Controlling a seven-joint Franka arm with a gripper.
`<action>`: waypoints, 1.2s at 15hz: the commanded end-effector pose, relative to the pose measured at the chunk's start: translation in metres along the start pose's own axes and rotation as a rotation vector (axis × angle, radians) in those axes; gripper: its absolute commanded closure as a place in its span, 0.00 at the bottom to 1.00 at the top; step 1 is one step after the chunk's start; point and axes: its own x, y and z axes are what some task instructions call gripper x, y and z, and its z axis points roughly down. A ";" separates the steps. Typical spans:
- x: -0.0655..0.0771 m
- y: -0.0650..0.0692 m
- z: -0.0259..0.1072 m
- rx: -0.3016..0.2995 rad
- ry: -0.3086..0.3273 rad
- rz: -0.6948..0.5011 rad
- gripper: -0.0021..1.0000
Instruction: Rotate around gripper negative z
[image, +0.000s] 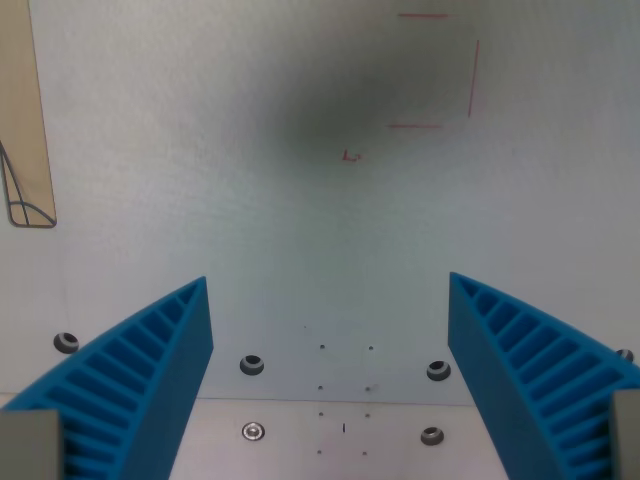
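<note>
My gripper (328, 285) is open and empty, with its two blue ribbed fingers (150, 370) at the wrist view's lower left and lower right. They hang over a pale grey metal plate (200, 150). No object sits between the fingers. Thin red lines (440, 70) drawn on the plate form part of a square at the upper right, with a small red mark (351, 156) below it. A soft dark shadow lies on the plate near the top centre.
Several screws and bolt holes (252, 365) line the plate's near edge, with a seam below them. A tan wooden strip (22, 110) with a dark curved line runs along the wrist view's left edge.
</note>
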 end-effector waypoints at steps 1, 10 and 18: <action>0.000 0.000 -0.003 0.000 0.006 -0.012 0.00; 0.000 0.000 -0.003 -0.001 0.006 -0.117 0.00; 0.000 0.000 -0.003 -0.001 0.006 -0.210 0.00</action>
